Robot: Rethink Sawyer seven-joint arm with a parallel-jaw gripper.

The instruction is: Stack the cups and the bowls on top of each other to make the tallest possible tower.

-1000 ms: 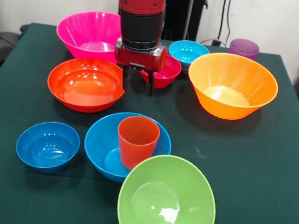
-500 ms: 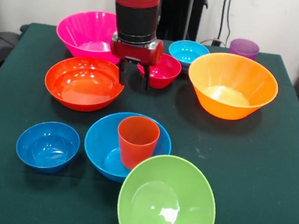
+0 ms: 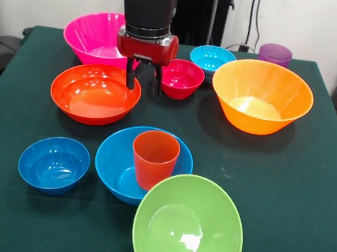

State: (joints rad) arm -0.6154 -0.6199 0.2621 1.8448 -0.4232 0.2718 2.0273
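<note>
Green cloth covers my table (image 3: pixel 309 180), with no readable writing anywhere. My gripper (image 3: pixel 143 88) hangs with jaws parted, holding nothing, one finger (image 3: pixel 129 77) over the red-orange bowl's (image 3: pixel 95 94) far rim (whether it touches, I cannot tell). Its arm drops straight down. Nearer, the orange-red cup (image 3: pixel 154 159) stands in the sky-blue bowl (image 3: pixel 115 159).
</note>
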